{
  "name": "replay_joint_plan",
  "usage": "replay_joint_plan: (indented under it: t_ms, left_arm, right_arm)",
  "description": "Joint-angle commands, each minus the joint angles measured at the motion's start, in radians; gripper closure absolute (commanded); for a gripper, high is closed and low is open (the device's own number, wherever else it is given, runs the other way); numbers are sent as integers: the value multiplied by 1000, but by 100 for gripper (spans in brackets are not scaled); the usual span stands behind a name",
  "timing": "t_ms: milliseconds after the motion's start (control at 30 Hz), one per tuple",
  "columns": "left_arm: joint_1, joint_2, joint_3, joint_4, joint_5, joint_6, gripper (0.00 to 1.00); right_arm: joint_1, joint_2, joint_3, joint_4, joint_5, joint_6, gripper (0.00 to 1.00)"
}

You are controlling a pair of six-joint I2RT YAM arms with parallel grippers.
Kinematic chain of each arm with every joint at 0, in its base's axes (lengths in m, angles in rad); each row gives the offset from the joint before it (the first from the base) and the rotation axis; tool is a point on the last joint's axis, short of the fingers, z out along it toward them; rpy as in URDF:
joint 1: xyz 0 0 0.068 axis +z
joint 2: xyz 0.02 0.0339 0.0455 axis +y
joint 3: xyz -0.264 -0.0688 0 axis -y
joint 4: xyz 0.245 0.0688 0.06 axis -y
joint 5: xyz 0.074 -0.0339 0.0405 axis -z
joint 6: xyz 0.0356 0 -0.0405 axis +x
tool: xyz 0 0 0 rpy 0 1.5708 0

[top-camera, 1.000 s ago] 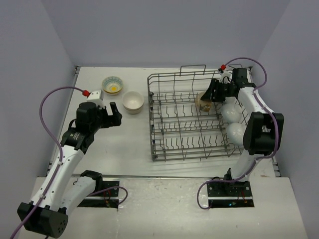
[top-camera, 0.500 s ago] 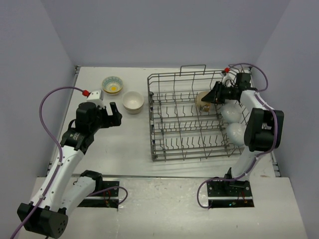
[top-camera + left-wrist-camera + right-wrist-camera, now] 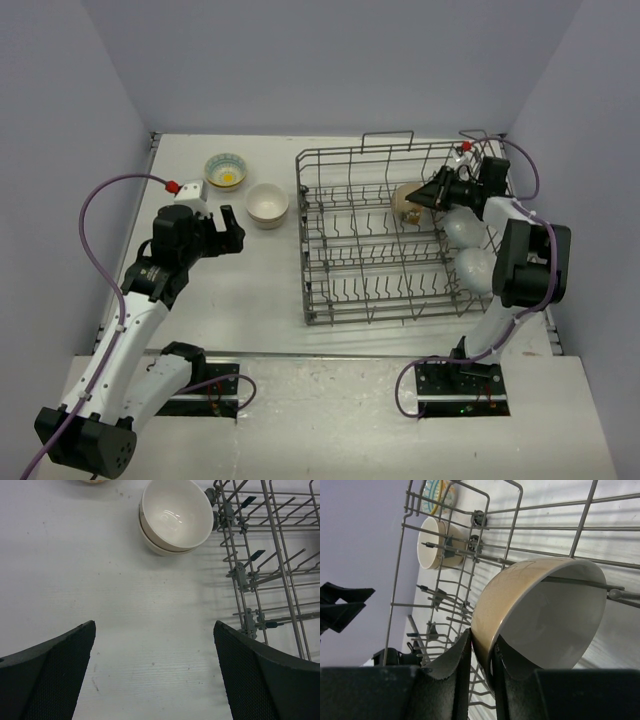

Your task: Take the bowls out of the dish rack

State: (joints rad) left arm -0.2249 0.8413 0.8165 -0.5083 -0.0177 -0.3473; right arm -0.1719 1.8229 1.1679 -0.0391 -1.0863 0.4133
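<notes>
My right gripper (image 3: 480, 657) had its fingers nipped tight on the rim of the tan bowl (image 3: 540, 610), which stood on edge just right of the middle of the dish rack (image 3: 370, 240). My left gripper (image 3: 154, 640) hung wide apart, empty, over the white table (image 3: 250, 290), with lilac walls (image 3: 330, 60) all round. The left wrist view showed the cream bowls (image 3: 175, 515) as a nested pair. Only the overhead caught two white bowls (image 3: 463, 228) at the rack's right side.
</notes>
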Motion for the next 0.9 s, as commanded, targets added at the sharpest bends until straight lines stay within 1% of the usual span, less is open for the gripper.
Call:
replay_joint_plan:
  t_ms: [0, 33, 100, 133, 167, 300, 467, 533, 867]
  left_arm:
    - [-2, -5, 0, 47, 13, 18, 0]
    - [-2, -7, -2, 47, 13, 18, 0]
    - [-2, -8, -2, 47, 13, 18, 0]
    - [-2, -10, 0, 47, 13, 16, 0]
    - [-2, -8, 0, 47, 12, 16, 0]
    - [-2, -4, 0, 47, 10, 16, 0]
    - [-1, -5, 1, 48, 9, 16, 0]
    - [-1, -5, 1, 50, 9, 16, 0]
    - [2, -8, 1, 48, 4, 14, 0]
  right_arm:
    - [-34, -111, -37, 261, -167, 249, 100]
    - [-38, -111, -45, 331, -178, 277, 100]
    - [-40, -108, -68, 392, -208, 349, 100]
    - [-43, -105, -77, 468, -215, 378, 100]
    - [-43, -105, -88, 505, -218, 404, 100]
    - [-48, -100, -137, 736, -228, 579, 100]
    - [-49, -112, -134, 817, -219, 668, 100]
    - [-49, -123, -140, 873, -221, 702, 100]
    - [-49, -172, -134, 881, -213, 731, 100]
